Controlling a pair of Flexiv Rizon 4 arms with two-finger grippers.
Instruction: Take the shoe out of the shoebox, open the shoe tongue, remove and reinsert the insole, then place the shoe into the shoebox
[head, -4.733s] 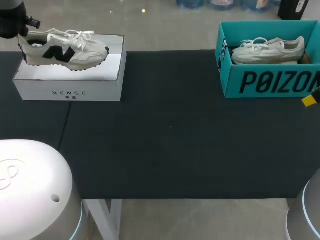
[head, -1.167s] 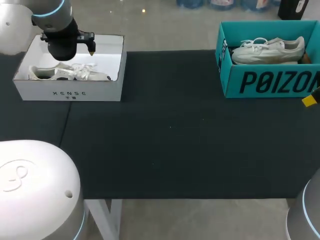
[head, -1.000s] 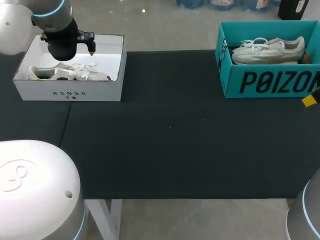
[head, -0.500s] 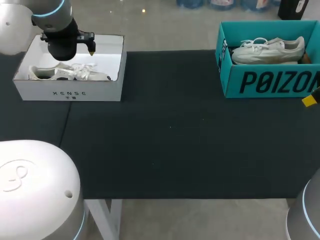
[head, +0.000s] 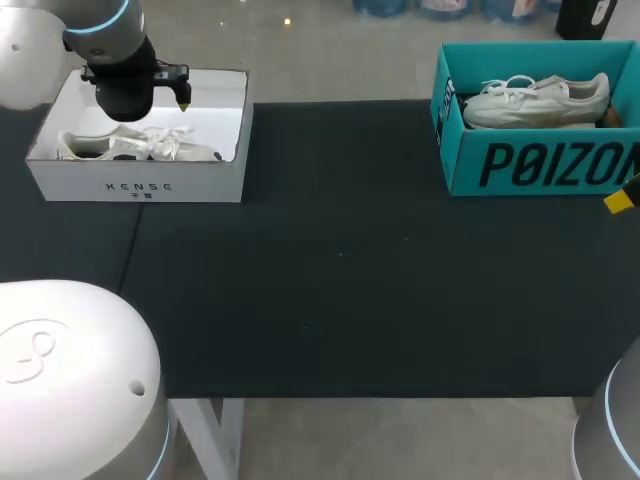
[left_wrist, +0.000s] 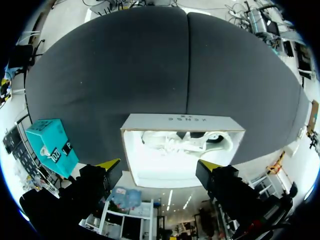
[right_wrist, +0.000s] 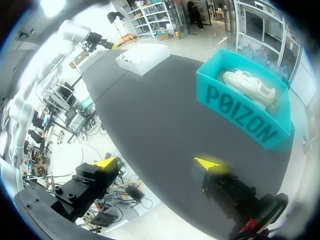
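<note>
A white shoebox (head: 138, 186) stands at the table's far left. In it a white sneaker with a dark side mark and white laces (head: 140, 147) sits upright. My left arm (head: 122, 80) hangs straight over the box. In the left wrist view, the left gripper (left_wrist: 159, 165) is open above the box (left_wrist: 182, 120) and clear of the sneaker (left_wrist: 185, 141). My right gripper (right_wrist: 158, 163) is open with nothing between its fingers, low over the table's right edge; only a yellow tip (head: 618, 201) shows in the head view.
A teal shoebox (head: 545, 165) with a second pale sneaker (head: 535, 98) stands at the far right, ahead of the right gripper (right_wrist: 245, 120). Black cloth covers the table (head: 340, 280) between the two boxes.
Several seconds ago the left gripper held the sneaker up over the white box; now it lies inside and the gripper stands open above it. Nothing has moved in the last second.
</note>
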